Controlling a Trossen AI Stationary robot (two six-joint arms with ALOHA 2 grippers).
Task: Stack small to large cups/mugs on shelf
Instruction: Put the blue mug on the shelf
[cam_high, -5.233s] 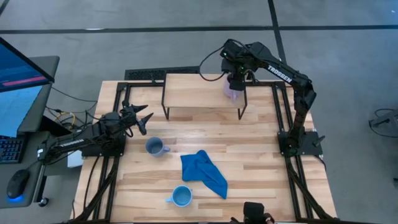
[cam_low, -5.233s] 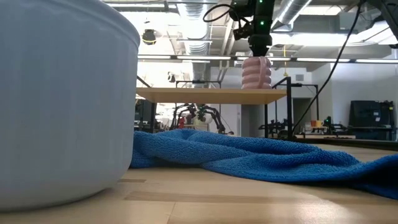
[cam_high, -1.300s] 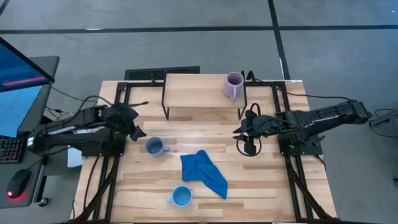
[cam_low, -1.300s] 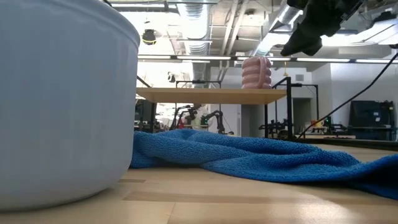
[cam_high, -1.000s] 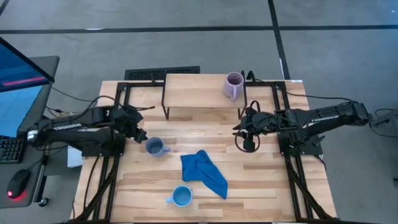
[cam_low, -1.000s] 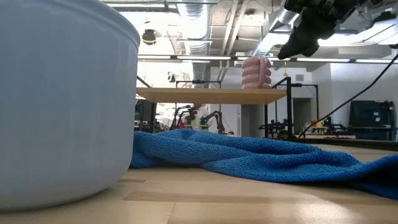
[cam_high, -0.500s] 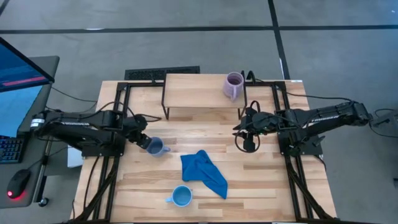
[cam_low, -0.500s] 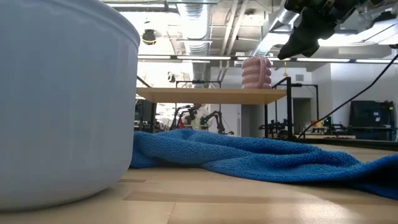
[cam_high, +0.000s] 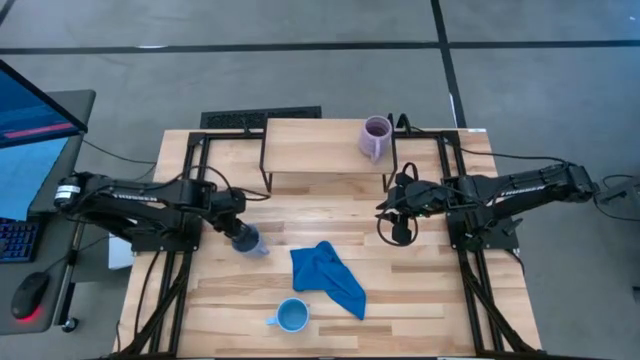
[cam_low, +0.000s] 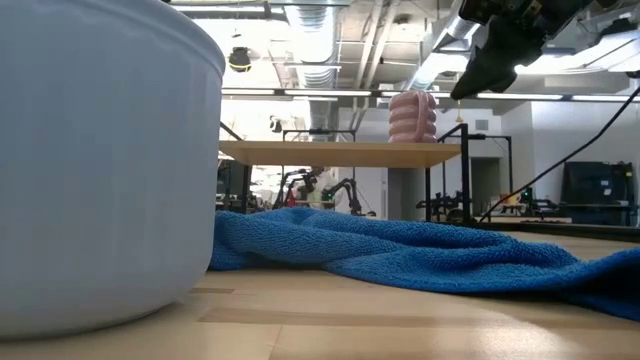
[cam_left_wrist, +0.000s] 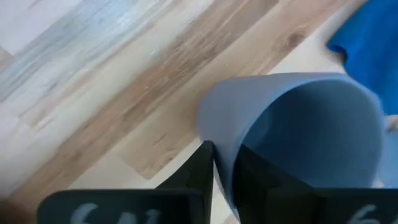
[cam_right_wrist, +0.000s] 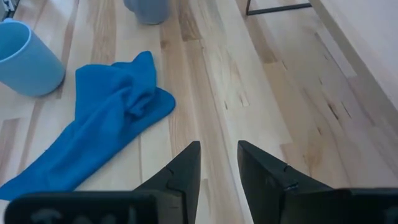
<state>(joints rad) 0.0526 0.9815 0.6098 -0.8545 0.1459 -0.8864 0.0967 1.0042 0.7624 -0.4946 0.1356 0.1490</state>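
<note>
A grey-blue mug (cam_high: 248, 241) stands on the table's left half, and my left gripper (cam_high: 238, 232) is shut on its rim. A pale purple mug (cam_high: 376, 136) stands upright on the right end of the low wooden shelf (cam_high: 315, 146). A light blue mug (cam_high: 291, 316) stands near the front edge, filling the left of the low view (cam_low: 100, 160). My right gripper (cam_high: 392, 218) hovers open above the table, in front of the shelf's right legs, with nothing between its fingers (cam_right_wrist: 186, 165). My left gripper pinches the grey-blue mug's wall at the rim (cam_left_wrist: 219, 140), on the side toward the table's left. One finger (cam_left_wrist: 198, 169) is outside and the other (cam_left_wrist: 258, 177) is inside the mug. The fingers slant down from the left. Whether the mug is lifted, I cannot tell.
A crumpled blue cloth (cam_high: 328, 278) lies right of the two blue mugs. Black frame rails run along both table sides. Bare wood lies between the cloth and my right gripper. A monitor and keyboard stand off the table's left side.
My left gripper has moved toward the table's near edge and down, from beside the grey-blue mug to its rim. My right arm has moved away from the shelf and down.
</note>
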